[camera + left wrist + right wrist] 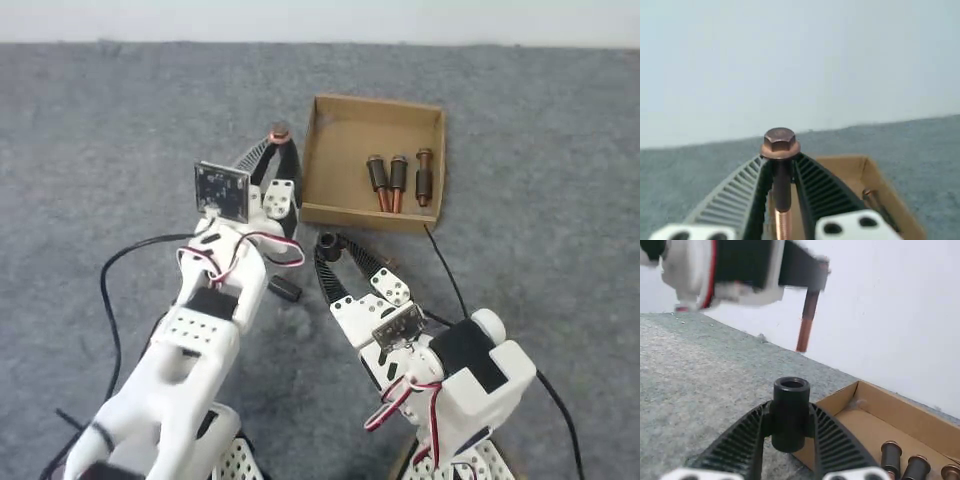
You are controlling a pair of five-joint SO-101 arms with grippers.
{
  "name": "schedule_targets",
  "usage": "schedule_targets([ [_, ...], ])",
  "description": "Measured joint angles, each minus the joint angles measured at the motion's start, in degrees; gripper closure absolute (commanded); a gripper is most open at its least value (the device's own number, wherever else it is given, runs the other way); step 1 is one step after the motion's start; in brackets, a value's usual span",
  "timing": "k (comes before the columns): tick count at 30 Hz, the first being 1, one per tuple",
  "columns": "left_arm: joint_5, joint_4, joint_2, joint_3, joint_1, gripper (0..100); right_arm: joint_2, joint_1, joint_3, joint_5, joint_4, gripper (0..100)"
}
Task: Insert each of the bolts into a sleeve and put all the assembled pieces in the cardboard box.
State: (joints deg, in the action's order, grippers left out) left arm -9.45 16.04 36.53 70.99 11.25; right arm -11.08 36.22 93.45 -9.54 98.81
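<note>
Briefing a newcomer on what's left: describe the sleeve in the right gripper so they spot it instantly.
Find the cardboard box on the carpet; the right gripper sits outside the wall facing the arms. Its ribbed black fingers clamp the sleeve, a black tube, upright. Unlike the three bolt-filled sleeves in the box, its bore is empty.

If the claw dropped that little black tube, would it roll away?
Probably a little: the sleeve is a round tube. The fuzzy mat would likely stop it soon. It looks rigid, undented in the right gripper.
</note>
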Motion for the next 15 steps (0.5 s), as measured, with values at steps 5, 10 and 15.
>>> schedule_targets([
  [5,0.0,-4.75,11.34,2.99,2.99,99,0.0,0.0,0.0,0.0,0.0,99.1],
  [10,0.0,-11.6,23.38,6.68,5.63,99,0.0,0.0,0.0,0.0,0.0,99.1],
  [15,0.0,-18.29,33.23,9.67,8.7,99,0.0,0.0,0.0,0.0,0.0,99.1],
])
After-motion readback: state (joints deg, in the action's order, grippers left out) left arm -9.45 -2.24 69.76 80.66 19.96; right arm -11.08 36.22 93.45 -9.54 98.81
